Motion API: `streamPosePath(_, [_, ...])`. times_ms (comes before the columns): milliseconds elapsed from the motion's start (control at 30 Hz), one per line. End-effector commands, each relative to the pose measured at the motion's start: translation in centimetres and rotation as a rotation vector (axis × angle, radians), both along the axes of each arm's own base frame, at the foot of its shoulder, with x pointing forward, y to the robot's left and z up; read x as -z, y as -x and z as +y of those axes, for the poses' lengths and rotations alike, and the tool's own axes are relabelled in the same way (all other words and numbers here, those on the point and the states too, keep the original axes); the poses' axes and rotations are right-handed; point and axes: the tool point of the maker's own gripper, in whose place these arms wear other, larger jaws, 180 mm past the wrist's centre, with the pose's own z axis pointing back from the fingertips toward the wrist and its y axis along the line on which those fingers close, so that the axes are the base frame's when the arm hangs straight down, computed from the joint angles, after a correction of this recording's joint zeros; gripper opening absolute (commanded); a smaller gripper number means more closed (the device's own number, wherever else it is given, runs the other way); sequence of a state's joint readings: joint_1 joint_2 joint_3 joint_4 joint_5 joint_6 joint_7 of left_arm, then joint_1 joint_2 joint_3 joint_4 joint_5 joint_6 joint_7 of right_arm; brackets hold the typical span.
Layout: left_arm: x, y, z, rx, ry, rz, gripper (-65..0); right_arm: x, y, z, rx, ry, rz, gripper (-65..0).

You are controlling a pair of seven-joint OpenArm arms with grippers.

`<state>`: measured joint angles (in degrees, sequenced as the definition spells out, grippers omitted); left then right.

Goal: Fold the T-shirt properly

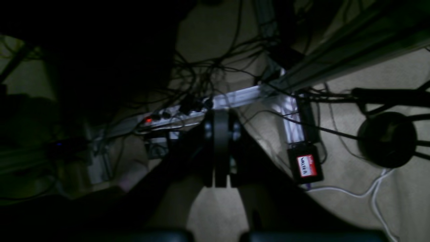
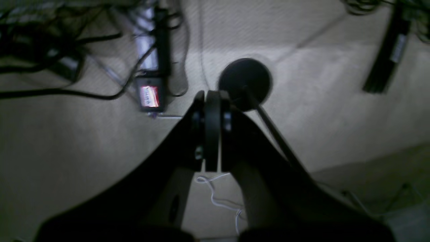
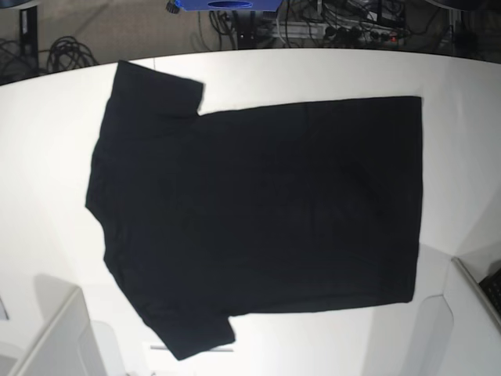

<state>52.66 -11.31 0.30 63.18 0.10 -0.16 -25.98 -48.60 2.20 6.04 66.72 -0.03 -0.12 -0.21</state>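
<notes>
The black T-shirt (image 3: 258, 207) lies spread flat on the white table (image 3: 313, 70) in the base view, plain side up. Its collar and sleeves are at the left and its hem at the right. No print shows. My left gripper (image 1: 220, 117) is shut with nothing in it and hangs over the floor beside the table. My right gripper (image 2: 212, 97) is also shut and empty over the carpet. Neither gripper shows in the base view, only pale furniture-like parts at the bottom right (image 3: 470, 313) and bottom left (image 3: 55, 337).
Under the table are tangled cables, a power strip (image 1: 168, 117), a metal frame (image 1: 336, 57), a black box with a red and white label (image 1: 306, 165) and a round black base (image 1: 386, 139). A blue object (image 3: 223, 5) stands behind the table's far edge.
</notes>
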Motion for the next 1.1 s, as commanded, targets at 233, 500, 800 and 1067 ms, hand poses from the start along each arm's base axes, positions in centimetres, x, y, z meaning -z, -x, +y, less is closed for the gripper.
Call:
streamPosePath(233, [-3.1, 0.7, 0.4, 0.041, 0.001, -0.032, -65.0, -3.7, -1.6, -2.3, 0.015, 0.059, -0.06, -65.0])
streamPosePath(500, [-8.4, -3.6, 3.4, 0.014, -0.078, -0.192, -65.0, -7.3, -6.3, -2.2, -0.002, 0.066, -0.151, -65.0])
streamPosePath(800, [-14.2, -8.1, 5.0, -0.036, -0.105, -0.366, -65.0, -12.8, -12.8, -4.9, 0.041, 0.151, -0.312, -65.0])
streamPosePath(1067, [-19.0, -12.9, 7.0, -0.195, -0.052, -0.557, -65.0, -15.4, -20.0, -4.9, 0.089, 0.125, -0.493, -65.0])
